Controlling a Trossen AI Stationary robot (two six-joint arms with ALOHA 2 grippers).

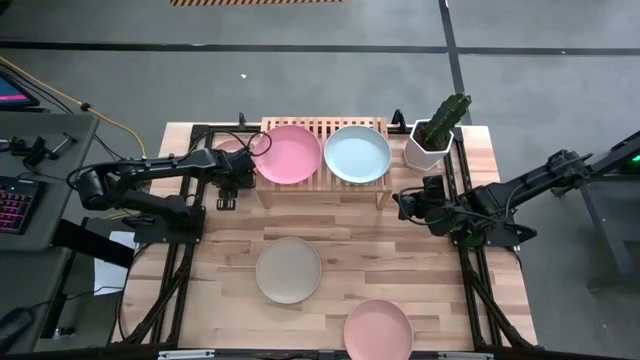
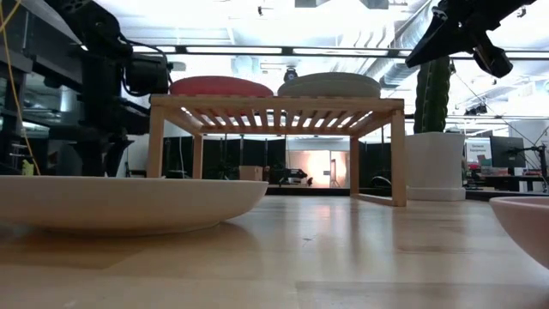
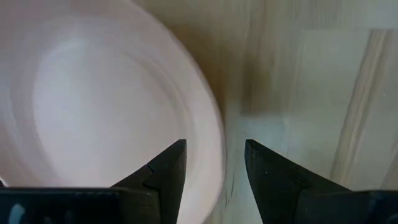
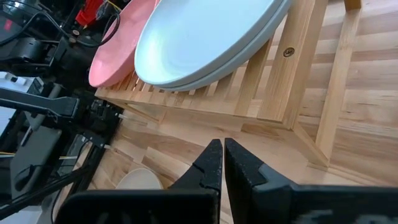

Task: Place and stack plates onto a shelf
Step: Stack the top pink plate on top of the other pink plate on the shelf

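From above, the shelf (image 1: 322, 190) stands at the table's far edge with a pink plate (image 1: 290, 153) and a pale mint plate (image 1: 357, 154) side by side on its slats. The left gripper (image 1: 243, 166) sits at the rim of another pink plate, on the table left of the shelf. The right gripper (image 1: 408, 203) hovers off the shelf's right end, near the cactus pot (image 1: 428, 148). A beige plate (image 1: 289, 270) and another pink plate (image 1: 378, 329) lie on the near table.

At table level, both plates (image 2: 220, 86) (image 2: 330, 84) crown the shelf (image 2: 276, 105).

The left wrist view shows the fingers (image 3: 163, 173) parted, straddling the rim of the pink plate left of the shelf.

The right wrist view shows the jaws pressed together, gripping nothing, the mint stack (image 4: 205, 37) ahead.
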